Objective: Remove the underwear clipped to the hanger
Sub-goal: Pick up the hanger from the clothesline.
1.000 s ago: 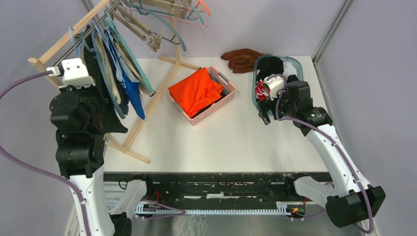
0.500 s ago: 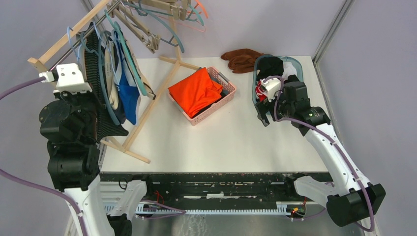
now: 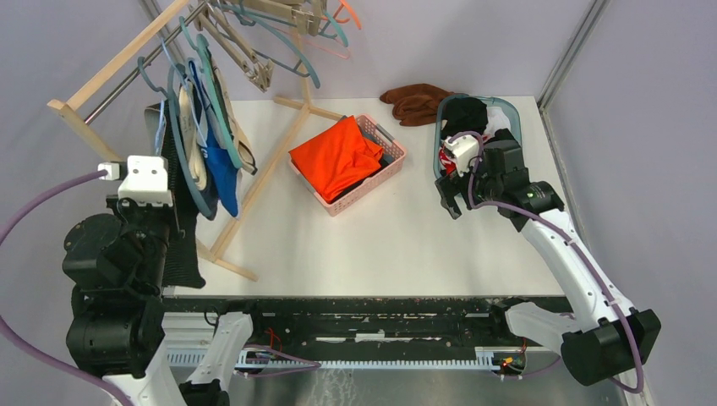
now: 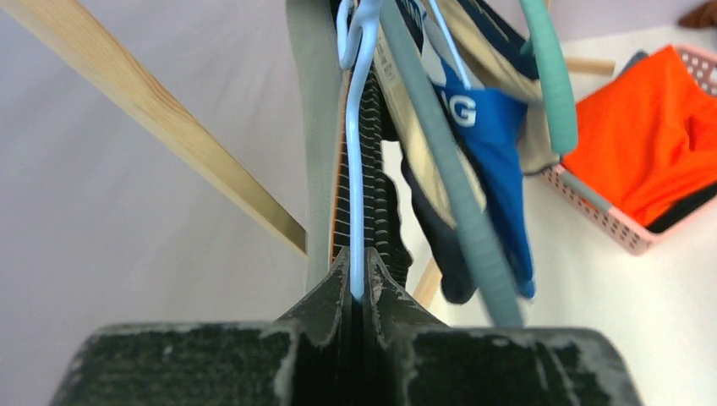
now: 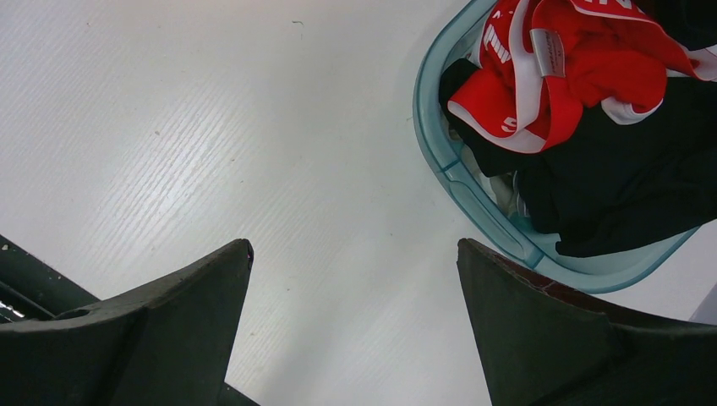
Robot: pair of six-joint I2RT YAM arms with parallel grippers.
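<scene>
Light blue plastic hanger (image 4: 359,169): left gripper (image 4: 356,283) is clamping it tight, jaws fully closed. (Obs. A)

Noted. Underwear (image 4: 495,161) is hanging just beyond, on the rack (image 4: 169,144). Right gripper (image 5: 351,254) is gaping empty by the teal basket (image 5: 440,161); advise holding steady, tugging fabric downward. (Obs. B)

bright even light, soft shadows, close foregrounds blurred.
</scene>
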